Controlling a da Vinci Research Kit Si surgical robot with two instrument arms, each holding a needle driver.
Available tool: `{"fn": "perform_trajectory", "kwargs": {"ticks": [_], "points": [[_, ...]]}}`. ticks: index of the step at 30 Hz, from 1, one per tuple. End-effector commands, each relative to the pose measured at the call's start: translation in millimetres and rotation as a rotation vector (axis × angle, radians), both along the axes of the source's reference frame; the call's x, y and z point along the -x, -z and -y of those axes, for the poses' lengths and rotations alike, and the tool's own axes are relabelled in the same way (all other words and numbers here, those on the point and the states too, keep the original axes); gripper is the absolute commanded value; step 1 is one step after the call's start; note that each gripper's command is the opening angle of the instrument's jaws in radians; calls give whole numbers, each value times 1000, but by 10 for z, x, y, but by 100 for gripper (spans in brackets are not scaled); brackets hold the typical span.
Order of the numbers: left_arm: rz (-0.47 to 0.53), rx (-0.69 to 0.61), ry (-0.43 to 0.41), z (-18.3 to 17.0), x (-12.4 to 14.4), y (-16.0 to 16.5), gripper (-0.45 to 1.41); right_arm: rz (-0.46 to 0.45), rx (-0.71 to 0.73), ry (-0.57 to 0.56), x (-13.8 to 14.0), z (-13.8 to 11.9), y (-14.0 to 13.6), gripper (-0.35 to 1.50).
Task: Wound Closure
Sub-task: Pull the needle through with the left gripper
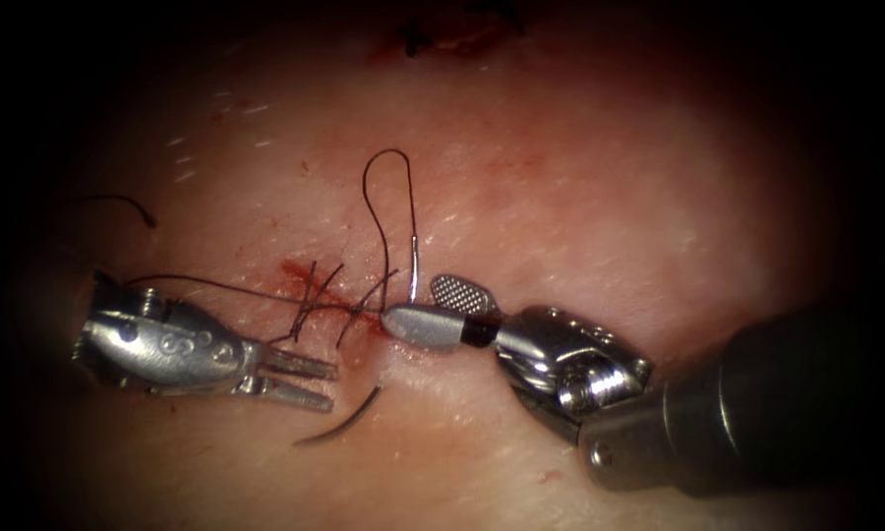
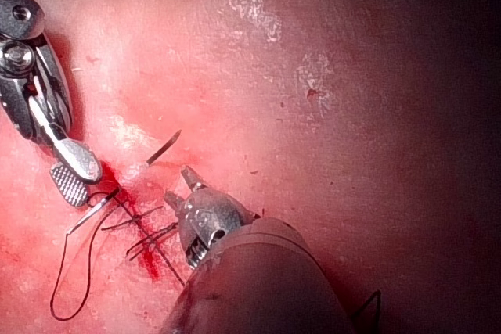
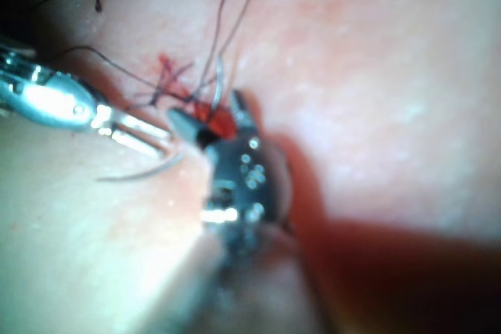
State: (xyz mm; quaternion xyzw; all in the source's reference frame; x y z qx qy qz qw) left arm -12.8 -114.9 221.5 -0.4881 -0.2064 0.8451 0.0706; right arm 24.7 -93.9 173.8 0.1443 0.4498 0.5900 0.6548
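I count two end effectors, the left end effector (image 1: 300, 379) and the right end effector (image 1: 442, 310). There is one tissue (image 1: 610, 177), one cut (image 1: 329, 300), one needle (image 1: 339, 421) and one thread (image 1: 388, 197) loop.

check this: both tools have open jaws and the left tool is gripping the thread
No: the left tool grips nothing; the endoscope view shows no thread between its open jaws. The right tool holds nothing too. The needle sits at the cut, held by neither; whether it is in the tissue is unclear.
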Motion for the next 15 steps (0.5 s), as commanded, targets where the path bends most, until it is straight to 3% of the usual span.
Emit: {"fn": "perform_trajectory", "kwargs": {"ticks": [1, 7, 9, 15], "points": [[17, 9, 1, 17, 13, 5, 34, 3, 6, 23, 0, 11, 0, 148], [84, 99, -18, 28, 22, 12, 61, -23, 23, 102, 10, 1, 6, 148], [101, 150, -34, 34, 25, 16, 78, -50, 10, 135, 13, -2, 9, 145], [153, 206, -21, 40, 28, 24, 81, -54, 25, 163, 19, -4, 9, 136]]}}
